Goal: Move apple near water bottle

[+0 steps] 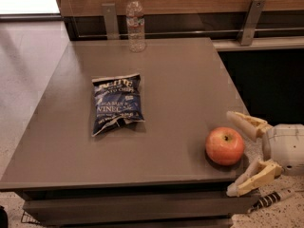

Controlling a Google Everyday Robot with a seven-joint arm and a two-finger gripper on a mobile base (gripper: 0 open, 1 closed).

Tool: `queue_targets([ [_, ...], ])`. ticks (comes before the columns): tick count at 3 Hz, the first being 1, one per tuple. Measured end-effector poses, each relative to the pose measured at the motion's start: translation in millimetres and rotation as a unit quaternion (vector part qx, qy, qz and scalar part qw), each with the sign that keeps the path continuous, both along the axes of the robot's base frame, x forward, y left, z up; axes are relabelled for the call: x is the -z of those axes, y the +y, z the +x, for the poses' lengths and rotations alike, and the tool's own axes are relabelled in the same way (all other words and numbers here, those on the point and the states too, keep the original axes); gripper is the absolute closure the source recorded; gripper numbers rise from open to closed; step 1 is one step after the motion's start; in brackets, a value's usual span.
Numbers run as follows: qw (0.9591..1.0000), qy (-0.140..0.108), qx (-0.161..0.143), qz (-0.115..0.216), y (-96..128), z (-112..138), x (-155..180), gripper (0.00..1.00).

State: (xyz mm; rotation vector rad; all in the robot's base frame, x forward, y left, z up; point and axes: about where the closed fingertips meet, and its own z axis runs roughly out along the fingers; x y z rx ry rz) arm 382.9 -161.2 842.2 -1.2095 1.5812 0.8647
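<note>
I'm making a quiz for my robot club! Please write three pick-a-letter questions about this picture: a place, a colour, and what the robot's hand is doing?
1. Where on the grey table is the round red-orange apple? A) back edge B) front right corner C) the middle
2. What colour is the crinkly chip bag? A) dark blue B) green C) yellow
3. The robot's cream two-finger hand at the table's right edge is: A) shut on the bag B) open around the apple C) shut and empty
Answers: 1 B, far from the clear plastic water bottle at the back. 2 A, its wrapper looks dark blue. 3 B, fingers spread either side of the apple.
</note>
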Motion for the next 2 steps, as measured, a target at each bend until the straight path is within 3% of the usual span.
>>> queue_targets([
  [2, 1.0, 0.001, -0.005, -0.001, 2.8, -1.8, 8.2, 0.48],
])
